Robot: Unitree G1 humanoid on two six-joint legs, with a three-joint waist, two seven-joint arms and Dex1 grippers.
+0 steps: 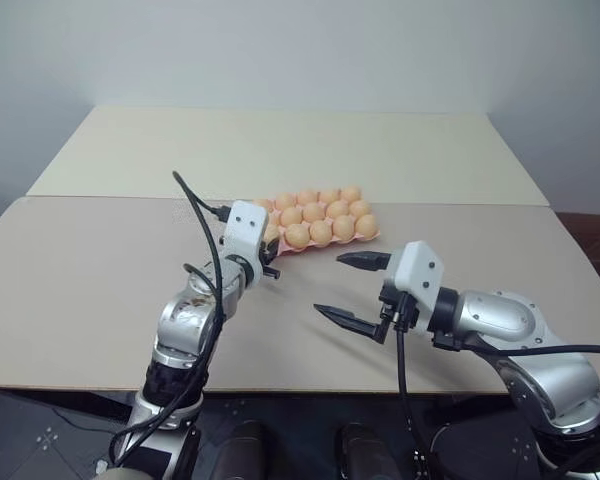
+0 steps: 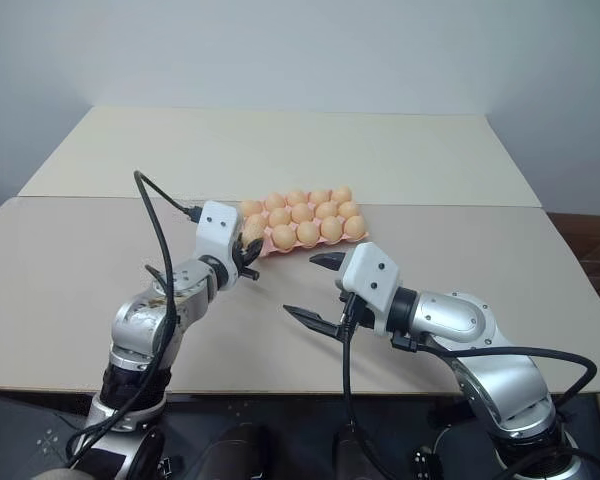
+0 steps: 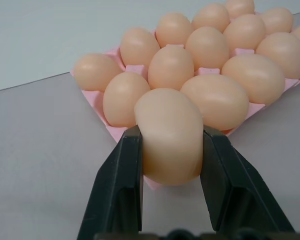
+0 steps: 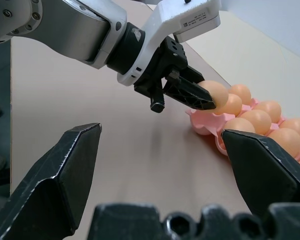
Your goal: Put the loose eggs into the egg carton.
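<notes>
**Operator:** Currently, what is the state of the left claw (image 3: 171, 150)?

**Technician:** Its two black fingers (image 3: 121, 185) pinch one egg (image 3: 171, 135) by its sides. The egg is clear of the table (image 1: 100, 290), just before the near corner of the carton (image 3: 117, 132).

**Operator:** And where is the carton relative to that claw?

**Technician:** Directly ahead of the fingertips. Its pink cups hold eggs in rows; the nearest seated eggs sit just behind the held one. From the right wrist view, the held egg hangs over the carton's corner cup.

**Operator:** Right claw (image 1: 352, 290)?

**Technician:** Spread wide and holding nothing. It hovers above the table, near the carton's front edge and apart from the left claw, fingertips pointing toward it.
</notes>
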